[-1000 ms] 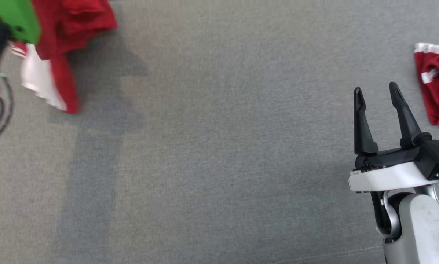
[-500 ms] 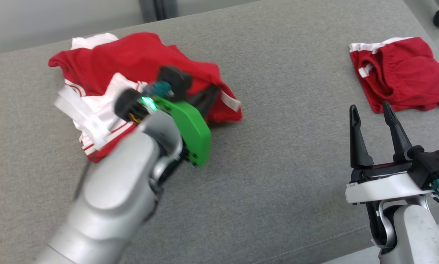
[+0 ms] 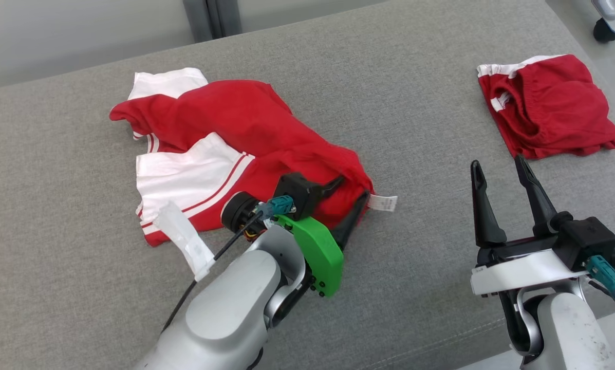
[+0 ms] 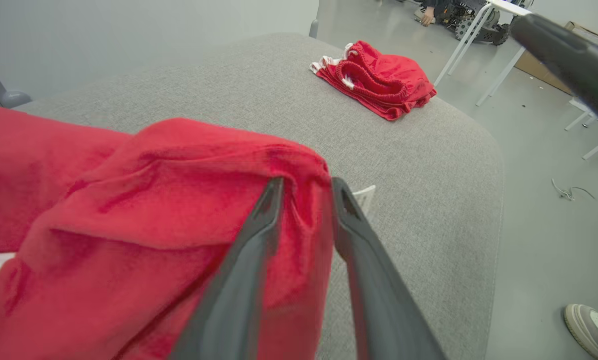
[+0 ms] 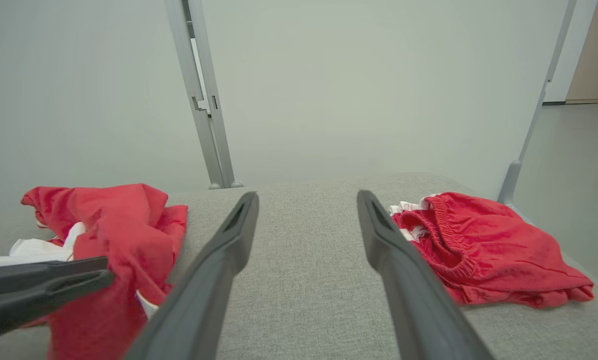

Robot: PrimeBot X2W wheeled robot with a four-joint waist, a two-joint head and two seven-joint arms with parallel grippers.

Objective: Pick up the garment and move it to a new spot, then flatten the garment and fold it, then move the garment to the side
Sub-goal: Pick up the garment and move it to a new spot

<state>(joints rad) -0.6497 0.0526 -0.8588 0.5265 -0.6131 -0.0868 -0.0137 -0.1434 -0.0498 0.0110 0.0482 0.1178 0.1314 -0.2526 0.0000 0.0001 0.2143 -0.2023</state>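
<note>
While the left gripper (image 4: 307,182) stands with its jaws parted, a fold of the red and white shirt (image 3: 225,128) lies between its fingers. It reads as open rather than clamped. The right gripper (image 3: 496,162) is wide open and empty, poised above bare grey cushion (image 3: 415,77), well apart from the shirt.

Risk one: if the left arm draws away with cloth draped on a finger, the fold may snag and drag. That would bunch the shirt further or pull it off its spot.

Risk two: the shirt lies crumpled, with one white panel turned up and red cloth heaped over it. Folding before it is spread flat would lock in the creases.

Risk three: a white tag (image 3: 383,203) juts from the hem just beside the left fingers. It could catch on a finger during the next grasp.

Risk four: red shorts (image 3: 548,108) lie farther off to the right, near the cushion's rounded edge. A sideways move that way could mix the two items or send one over the edge.

Markings: the tag is too small to read. No brand or lettering is legible on the shirt or shorts.
</note>
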